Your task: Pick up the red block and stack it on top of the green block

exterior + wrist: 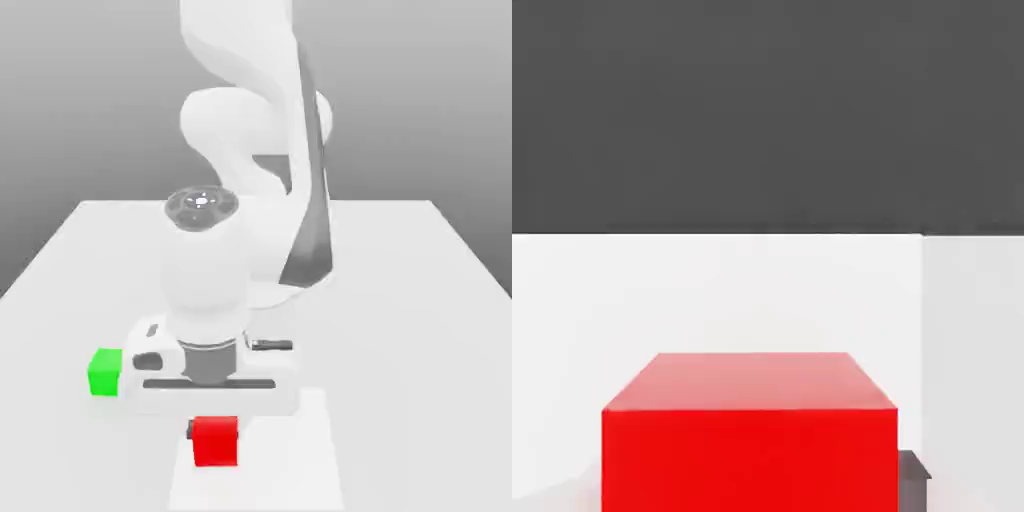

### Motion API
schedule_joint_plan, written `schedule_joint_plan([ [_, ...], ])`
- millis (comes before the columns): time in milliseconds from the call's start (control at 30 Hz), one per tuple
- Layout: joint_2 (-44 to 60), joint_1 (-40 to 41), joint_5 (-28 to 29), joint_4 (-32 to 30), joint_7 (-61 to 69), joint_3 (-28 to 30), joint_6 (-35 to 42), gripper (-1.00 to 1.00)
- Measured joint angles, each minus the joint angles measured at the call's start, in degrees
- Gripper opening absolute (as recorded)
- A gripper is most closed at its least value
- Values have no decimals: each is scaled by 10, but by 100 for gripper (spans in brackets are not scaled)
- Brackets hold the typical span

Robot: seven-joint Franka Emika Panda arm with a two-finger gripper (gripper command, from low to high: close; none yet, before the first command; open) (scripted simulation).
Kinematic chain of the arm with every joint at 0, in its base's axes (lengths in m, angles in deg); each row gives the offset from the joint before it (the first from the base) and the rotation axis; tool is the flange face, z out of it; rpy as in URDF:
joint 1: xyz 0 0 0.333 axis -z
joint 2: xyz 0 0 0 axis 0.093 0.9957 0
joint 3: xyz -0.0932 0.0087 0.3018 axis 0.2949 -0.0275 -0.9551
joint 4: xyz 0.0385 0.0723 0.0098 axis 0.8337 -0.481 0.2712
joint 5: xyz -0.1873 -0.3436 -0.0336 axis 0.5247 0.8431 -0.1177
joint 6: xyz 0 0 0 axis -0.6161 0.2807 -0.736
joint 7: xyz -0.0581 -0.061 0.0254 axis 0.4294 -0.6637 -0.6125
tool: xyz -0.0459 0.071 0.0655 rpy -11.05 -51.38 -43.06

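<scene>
The red block sits near the front edge of the white table, directly under the arm's hand. My gripper reaches down over it, shut on the red block, with a dark fingertip against its side. The hand view has the red block very close, and a dark fingertip touches its side. The green block rests on the table to the exterior view's left of the hand and a little farther back. The white hand body partly hides it.
The white table stretches out to both sides and behind the arm. The arm's bulky white links rise over the middle of the table. The table's front edge lies just beyond the red block.
</scene>
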Motion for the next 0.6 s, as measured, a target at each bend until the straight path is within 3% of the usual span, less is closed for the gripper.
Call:
schedule_joint_plan([
  [300, -177, 176, 85, -143, 187, 123, 32, -100],
  [400, -147, 176, 66, -153, 222, 139, -8, -100],
  [533, -68, 165, -7, -152, 276, 132, -83, -100],
  [567, -52, 167, -27, -152, 289, 126, -98, 100],
  [600, -52, 167, -27, -152, 289, 126, -98, 100],
])
